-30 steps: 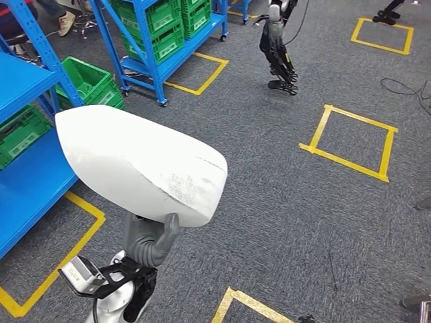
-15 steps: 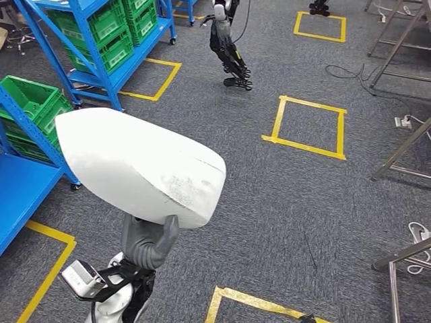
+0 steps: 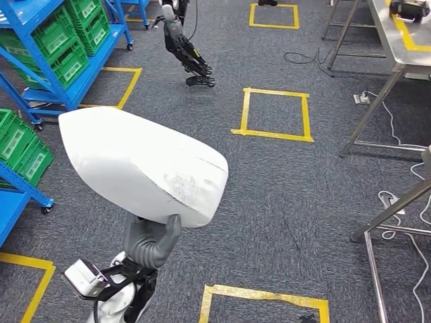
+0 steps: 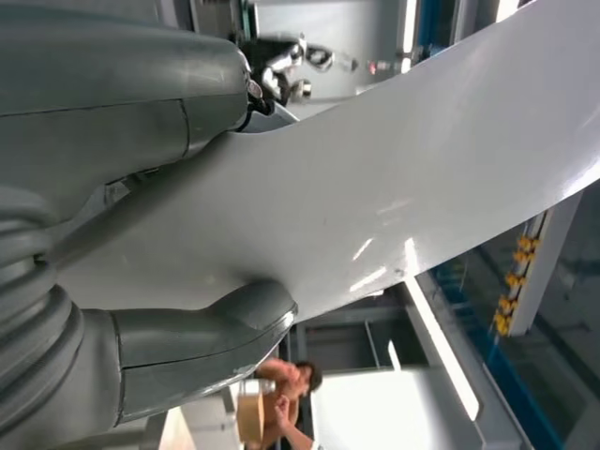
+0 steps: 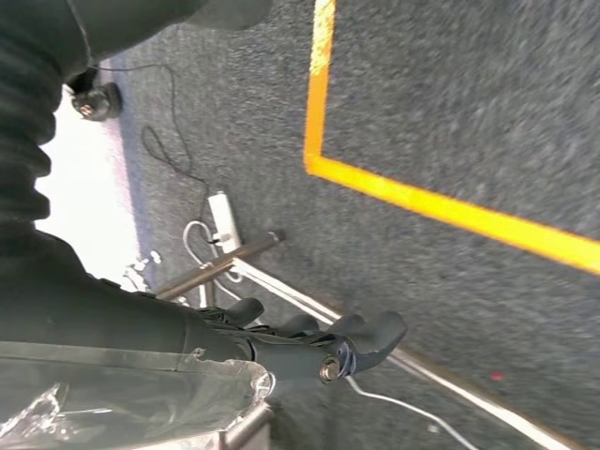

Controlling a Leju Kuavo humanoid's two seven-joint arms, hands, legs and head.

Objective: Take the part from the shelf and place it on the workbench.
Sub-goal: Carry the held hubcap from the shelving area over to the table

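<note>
The part is a large, smooth white shell, rounded and tapering at one end. It sits high in front of me, lying across the left of the head view. My left hand holds it from underneath, thumb and fingers pressed against its underside. In the left wrist view the white part spans the picture, with the grey thumb against it. My right hand hangs over the carpet, its dark fingers stretched out with nothing in them. The steel workbench stands at the far right.
Blue shelves with green crates stand at the left. Another robot's legs stand at the back. Yellow tape squares mark the grey carpet. Metal frame legs and cables lie at the right. A person stands behind.
The camera has turned to the right: the shelves have slid off to the left and the workbench has come in at the right. The part stays held the same way in my left hand.
</note>
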